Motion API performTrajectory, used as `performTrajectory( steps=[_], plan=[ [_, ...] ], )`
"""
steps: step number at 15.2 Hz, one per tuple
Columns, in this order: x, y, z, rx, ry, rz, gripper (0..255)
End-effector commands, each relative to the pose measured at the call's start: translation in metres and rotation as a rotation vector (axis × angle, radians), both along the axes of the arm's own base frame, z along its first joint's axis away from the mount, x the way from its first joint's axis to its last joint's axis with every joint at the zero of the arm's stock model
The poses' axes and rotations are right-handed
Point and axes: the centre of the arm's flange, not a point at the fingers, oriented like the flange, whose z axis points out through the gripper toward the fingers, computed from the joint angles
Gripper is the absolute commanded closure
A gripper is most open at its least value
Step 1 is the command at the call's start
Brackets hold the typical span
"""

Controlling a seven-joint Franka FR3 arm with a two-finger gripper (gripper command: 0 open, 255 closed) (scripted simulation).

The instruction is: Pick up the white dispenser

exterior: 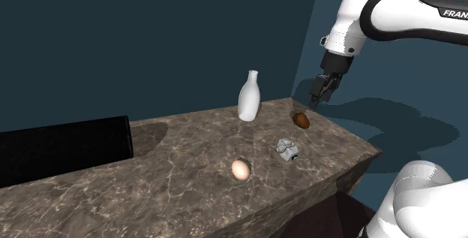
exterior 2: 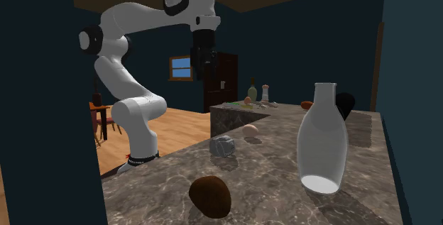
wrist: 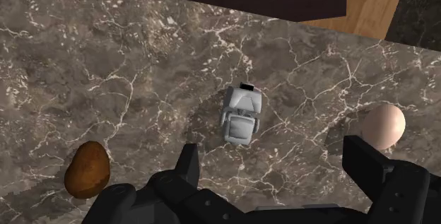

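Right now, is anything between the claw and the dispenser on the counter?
Nothing visible. The open claw hangs above the counter, with the dispenser lying alone just ahead of its fingers. The brown lump and the egg sit off to either side.

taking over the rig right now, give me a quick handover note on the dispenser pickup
Gripper: open, empty, hanging above the marble counter.
Dispenser: small, grey-white, lying on the counter below the fingers, apart from them, with a brown lump on one side and an egg on the other.
White bottle stands upright nearby.
Done: nothing grasped yet.
Left: descend, close on it, lift.
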Motion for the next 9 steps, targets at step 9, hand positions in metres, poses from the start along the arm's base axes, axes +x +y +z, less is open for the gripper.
performTrajectory(
  steps=[9],
  plan=[
    [0.045,-0.004,-0.098,-0.008,0.04,0.015,0]
  ],
)
